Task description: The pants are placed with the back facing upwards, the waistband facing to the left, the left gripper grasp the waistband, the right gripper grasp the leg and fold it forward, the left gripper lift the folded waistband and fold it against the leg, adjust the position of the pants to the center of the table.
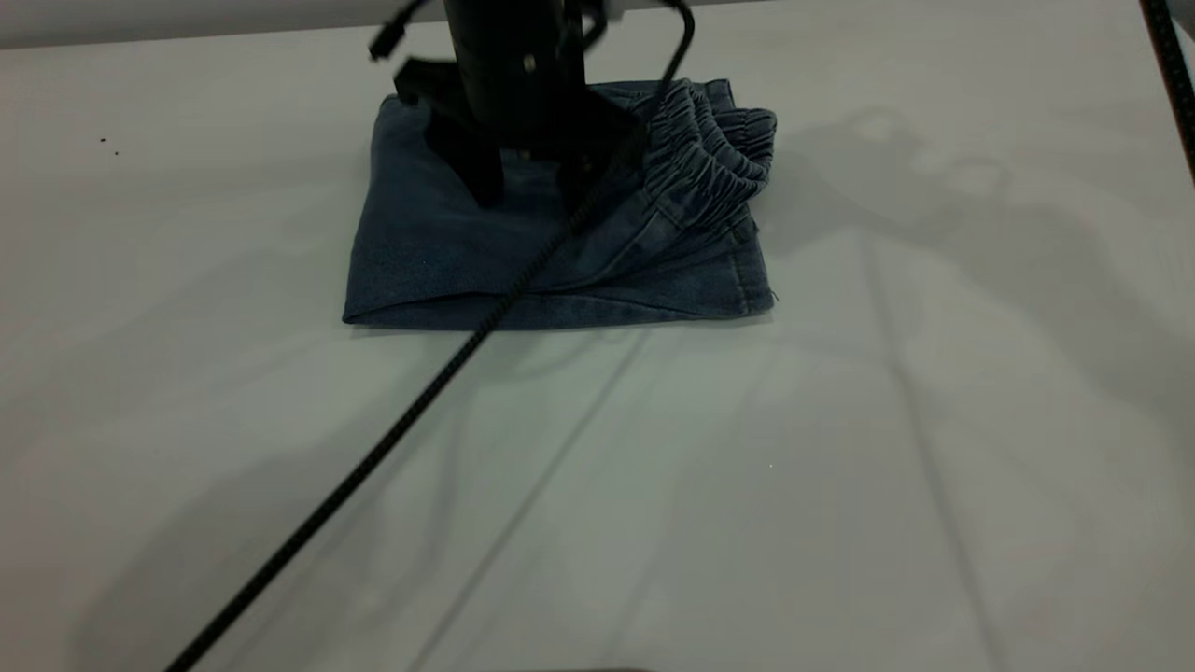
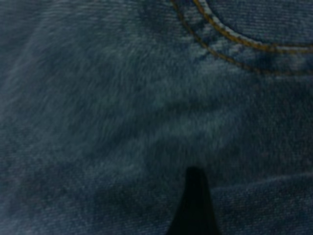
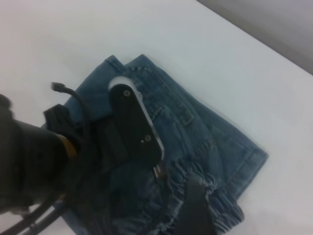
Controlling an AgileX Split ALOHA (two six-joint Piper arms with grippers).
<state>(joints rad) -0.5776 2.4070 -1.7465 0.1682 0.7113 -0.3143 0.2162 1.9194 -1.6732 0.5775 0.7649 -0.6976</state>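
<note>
The pants (image 1: pixel 448 252) lie folded into a compact blue denim rectangle at the far middle of the table (image 1: pixel 840 467). The gathered waistband (image 1: pixel 714 149) lies on top along the bundle's right side. My left gripper (image 1: pixel 527 191) stands upright on the folded denim, open, with both fingertips down on the cloth left of the waistband. In the left wrist view denim (image 2: pixel 122 112) with orange pocket stitching fills the picture behind one dark finger (image 2: pixel 195 208). My right gripper (image 3: pixel 222 215) hangs open high above the waistband (image 3: pixel 215 196), holding nothing; it is outside the exterior view.
A black braided cable (image 1: pixel 373 448) runs diagonally from the left gripper down to the near left edge. Another black cable (image 1: pixel 1172 65) crosses the far right corner. Bare white table surrounds the pants on the near, left and right sides.
</note>
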